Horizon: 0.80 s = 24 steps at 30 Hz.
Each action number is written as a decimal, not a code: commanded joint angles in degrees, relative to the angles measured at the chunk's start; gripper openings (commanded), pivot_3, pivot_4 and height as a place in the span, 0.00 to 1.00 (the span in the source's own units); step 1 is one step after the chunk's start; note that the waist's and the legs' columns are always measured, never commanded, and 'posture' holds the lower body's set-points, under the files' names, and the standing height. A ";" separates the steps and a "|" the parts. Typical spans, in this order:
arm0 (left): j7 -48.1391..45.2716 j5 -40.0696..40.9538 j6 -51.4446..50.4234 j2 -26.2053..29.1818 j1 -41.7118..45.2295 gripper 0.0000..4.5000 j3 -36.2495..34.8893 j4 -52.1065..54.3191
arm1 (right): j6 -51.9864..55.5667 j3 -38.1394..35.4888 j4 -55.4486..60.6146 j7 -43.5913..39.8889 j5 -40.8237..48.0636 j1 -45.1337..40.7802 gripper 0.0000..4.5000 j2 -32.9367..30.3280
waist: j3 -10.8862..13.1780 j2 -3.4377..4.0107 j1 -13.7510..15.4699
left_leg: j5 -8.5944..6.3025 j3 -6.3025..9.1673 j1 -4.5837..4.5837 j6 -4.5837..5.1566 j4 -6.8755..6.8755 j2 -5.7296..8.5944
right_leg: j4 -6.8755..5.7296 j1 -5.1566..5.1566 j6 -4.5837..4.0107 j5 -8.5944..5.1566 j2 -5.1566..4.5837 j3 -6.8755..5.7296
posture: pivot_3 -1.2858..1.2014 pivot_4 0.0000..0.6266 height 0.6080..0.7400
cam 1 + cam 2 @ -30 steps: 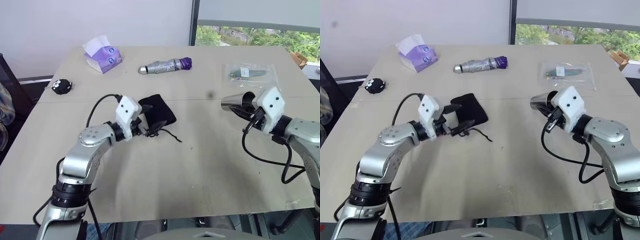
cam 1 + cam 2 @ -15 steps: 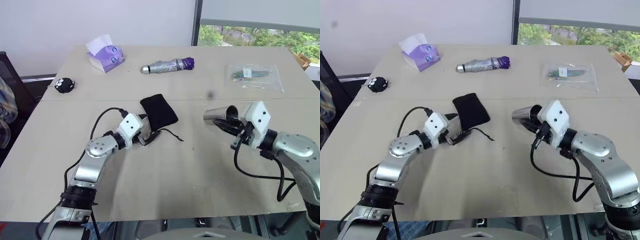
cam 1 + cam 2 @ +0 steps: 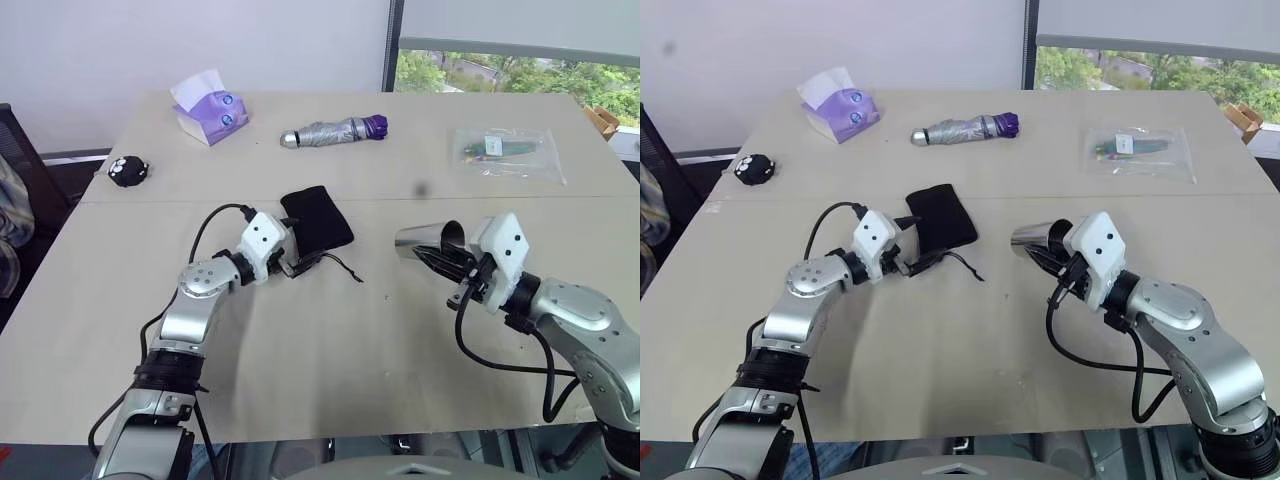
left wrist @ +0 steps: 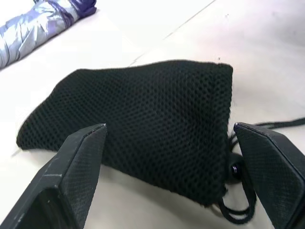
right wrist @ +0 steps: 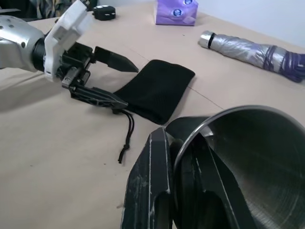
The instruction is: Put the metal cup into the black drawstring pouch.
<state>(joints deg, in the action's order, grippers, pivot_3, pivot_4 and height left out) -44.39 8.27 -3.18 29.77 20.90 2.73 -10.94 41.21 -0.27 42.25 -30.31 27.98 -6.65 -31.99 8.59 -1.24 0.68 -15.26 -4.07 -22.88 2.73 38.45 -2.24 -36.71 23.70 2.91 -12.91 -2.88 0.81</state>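
Since the earlier frame, the right gripper [image 3: 1052, 252] had carried the metal cup [image 3: 1033, 239] inward, from out near the table's right side to a spot nearer the middle, and the left gripper [image 3: 300, 251] had pushed forward so that its fingers now flanked the near end of the black drawstring pouch [image 3: 318, 219].

The cup was held on its side above the table [image 3: 330, 350], its rim pinched between the right gripper's closed fingers [image 5: 152, 191] and its closed base pointing toward the pouch. It hung clear of the tabletop and apart from the pouch, off to the pouch's right.

The pouch lay flat on the table near its middle, with its cord [image 3: 342, 268] trailing loose from the near end. In the left wrist view the left gripper's two black fingers [image 4: 78, 162] stood wide apart, one on each side of the pouch's cord end; whether they touched the fabric could not be told.

Farther back lay a folded silver umbrella [image 3: 333, 131] with a purple end, and to its left a purple tissue pack [image 3: 208, 108]. A small round black fuzzy toy [image 3: 128, 171] sat near the left edge. A clear plastic bag [image 3: 504, 151] lay at the far right.
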 commanded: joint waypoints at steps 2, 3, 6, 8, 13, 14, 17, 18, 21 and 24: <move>-0.82 -1.19 0.69 0.99 2.46 0.60 0.08 -0.65 | -1.12 -0.22 2.42 1.08 -0.25 0.10 0.00 -0.05 | 0.00 0.00 0.00 | 0.00 0.01 0.00 0.00 0.00 0.00 | -0.01 0.00 0.00 0.00 0.03 -0.02 | 0.52 0.24 1.00; -0.91 -2.18 0.81 1.48 2.78 0.49 0.63 -0.87 | -1.23 -0.13 2.37 1.21 -0.33 0.10 0.00 -0.04 | 0.00 0.00 0.00 | 0.00 0.01 0.01 0.00 0.00 -0.01 | -0.01 0.00 0.00 0.00 0.03 -0.02 | 0.52 0.24 1.00; -1.11 -3.94 1.02 2.37 3.35 0.22 1.44 -1.26 | -1.38 0.05 2.30 1.39 -0.48 0.04 0.00 -0.04 | 0.00 0.00 -0.07 | 0.00 0.01 0.02 0.00 0.00 0.00 | -0.02 0.00 0.00 0.00 0.05 -0.01 | 0.52 0.24 1.00; -1.21 -4.51 1.14 2.80 3.50 0.00 1.68 -1.07 | -1.41 0.05 2.33 1.40 -0.50 0.10 0.00 -0.10 | 0.00 0.00 -0.06 | 0.00 0.00 0.03 0.00 0.00 0.00 | -0.02 0.00 0.00 0.00 0.06 -0.01 | 0.52 0.24 1.00; -2.39 -4.24 2.58 3.11 3.27 0.00 1.66 -0.37 | -1.70 0.16 2.15 1.19 -0.81 0.20 0.00 -0.26 | 0.00 0.00 -0.02 | 0.00 0.00 0.01 0.00 0.00 -0.01 | -0.01 0.00 0.00 0.00 0.04 0.00 | 0.52 0.24 1.00; -3.08 -2.94 2.22 2.79 3.25 0.00 1.11 0.24 | -1.85 0.29 1.98 1.10 -0.99 0.14 0.00 -0.29 | 0.00 0.00 -0.02 | 0.00 0.00 0.01 0.00 0.00 -0.01 | -0.01 0.00 0.00 0.00 0.04 0.00 | 0.52 0.24 1.00; -6.88 2.29 -2.13 2.93 3.17 0.00 -0.27 3.28 | -2.22 0.54 1.62 0.88 -1.34 -0.01 0.00 -0.27 | 0.01 -0.01 -0.03 | 0.00 0.00 0.01 0.00 0.00 -0.02 | -0.01 0.00 0.00 0.00 0.04 0.00 | 0.52 0.24 1.00; -8.59 2.72 -2.62 3.87 3.20 0.00 0.10 3.95 | -2.33 0.63 1.50 0.85 -1.42 -0.07 0.00 -0.22 | 0.01 -0.01 -0.05 | 0.00 0.01 0.01 0.00 0.00 -0.04 | -0.01 0.00 0.00 0.00 0.04 -0.01 | 0.52 0.24 1.00; -7.69 0.10 -0.95 4.87 4.90 0.29 0.65 2.04 | -2.74 0.88 1.18 0.80 -1.74 -0.11 0.00 -0.13 | 0.01 -0.01 -0.03 | 0.00 0.01 0.02 0.00 0.00 -0.02 | -0.02 0.01 0.00 -0.01 0.05 -0.01 | 0.52 0.24 1.00; -8.64 0.78 -3.02 5.38 6.65 0.48 0.60 1.27 | -3.09 1.18 1.07 0.96 -2.07 0.02 0.00 0.08 | 0.01 -0.01 0.02 | 0.00 0.01 0.02 0.00 0.01 -0.01 | -0.02 0.00 0.00 -0.01 0.06 -0.01 | 0.52 0.24 1.00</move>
<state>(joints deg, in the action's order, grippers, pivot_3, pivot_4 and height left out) -52.39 8.50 -5.74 34.37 26.21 4.48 -9.80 39.68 1.03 42.13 -29.47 26.12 -6.18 -32.01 8.60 -1.26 0.70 -15.26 -4.06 -22.86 2.73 38.46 -2.24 -36.73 23.71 2.91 -12.92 -2.82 0.79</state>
